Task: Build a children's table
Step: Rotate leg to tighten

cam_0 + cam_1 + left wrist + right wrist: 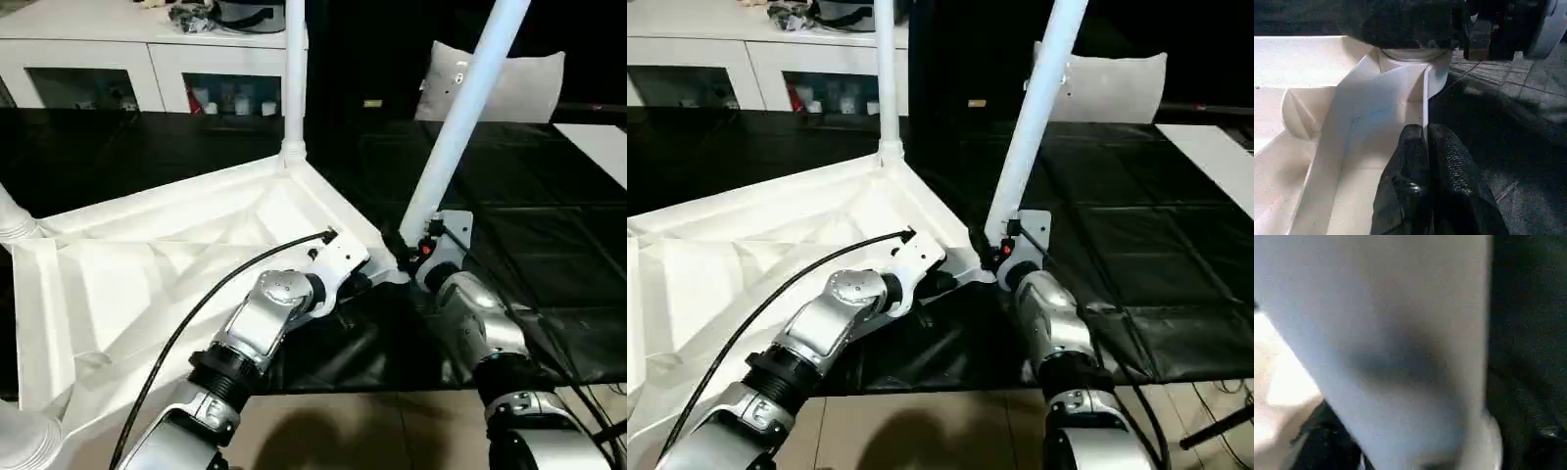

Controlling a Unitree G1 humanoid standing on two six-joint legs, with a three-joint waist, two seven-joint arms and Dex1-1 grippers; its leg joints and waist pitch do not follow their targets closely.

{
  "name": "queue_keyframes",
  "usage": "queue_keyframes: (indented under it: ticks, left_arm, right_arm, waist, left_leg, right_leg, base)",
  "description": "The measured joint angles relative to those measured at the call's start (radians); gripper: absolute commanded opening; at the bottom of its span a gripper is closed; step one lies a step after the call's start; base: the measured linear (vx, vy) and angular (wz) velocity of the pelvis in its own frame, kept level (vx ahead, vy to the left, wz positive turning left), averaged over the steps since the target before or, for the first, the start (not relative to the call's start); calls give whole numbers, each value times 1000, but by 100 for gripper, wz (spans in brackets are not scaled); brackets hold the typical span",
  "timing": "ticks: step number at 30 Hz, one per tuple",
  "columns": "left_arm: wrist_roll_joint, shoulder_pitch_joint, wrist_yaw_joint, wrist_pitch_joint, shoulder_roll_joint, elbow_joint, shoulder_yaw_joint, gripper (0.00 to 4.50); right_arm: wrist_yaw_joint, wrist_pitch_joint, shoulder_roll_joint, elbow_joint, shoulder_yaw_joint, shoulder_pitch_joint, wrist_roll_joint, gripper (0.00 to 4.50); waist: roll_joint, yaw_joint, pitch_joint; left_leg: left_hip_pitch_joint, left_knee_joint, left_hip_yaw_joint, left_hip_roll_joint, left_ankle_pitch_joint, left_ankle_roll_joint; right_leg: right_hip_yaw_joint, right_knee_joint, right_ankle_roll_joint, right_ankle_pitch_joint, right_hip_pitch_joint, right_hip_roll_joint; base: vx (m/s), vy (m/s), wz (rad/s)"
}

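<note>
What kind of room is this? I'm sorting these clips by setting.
Probably a furnished indoor room: a white cabinet with glass doors along the back, a pale grey cushion, and a black sheet covering a work table above beige tile.

The white table top lies upside down on a black sheet, one leg standing upright in its far corner socket. A second leg leans at the near corner, where the right gripper meets its base. The left arm reaches to the top's edge.
</note>
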Motion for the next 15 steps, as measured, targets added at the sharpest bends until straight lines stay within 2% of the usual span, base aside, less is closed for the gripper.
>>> queue_keyframes:
  ticks: [1, 3, 5, 7, 15]
  left_arm:
    - [1, -3, 0, 0, -1, 0, -3, 0]
    - [1, -8, 0, -2, -1, -4, -6, 0]
    - [4, -9, 0, -6, 1, -6, -9, 0]
    - [10, -10, -6, -27, 18, -6, -23, 0]
    - [9, -8, -94, -111, 113, -6, -28, 0]
  right_arm:
    - [3, 0, -3, -18, -2, 8, 0, 347]
    - [11, -3, -4, -42, -4, 20, 0, 374]
    - [21, 0, -8, -66, -3, 33, 0, 383]
    - [72, 2, -28, -110, -1, 66, 6, 414]
    - [349, 45, -181, -256, 33, 148, 52, 446]
  waist:
    - [0, 3, 0]
    - [1, 7, 0]
    - [1, 10, 0]
    - [2, 15, 0]
    - [7, 6, 3]
  left_leg:
    - [-2, -1, 0, 0, 0, 0]
    - [-9, -1, 0, 0, 0, 0]
    - [-11, -2, 0, 0, 0, 0]
    - [-12, -2, 0, 0, 0, 1]
    - [-11, -2, 0, 2, 0, 1]
  right_leg:
    - [0, 0, 0, 0, -2, 0]
    - [0, 1, -6, 3, -9, 0]
    - [-1, 1, -6, 3, -12, 1]
    - [-1, 1, -6, 3, -12, 1]
    - [-1, 1, -5, 3, -12, 3]
  base:
    - [0, 0, 0]
    - [0, 0, 0]
    - [0, 0, 0]
    - [0, 0, 0]
    - [0, 0, 0]
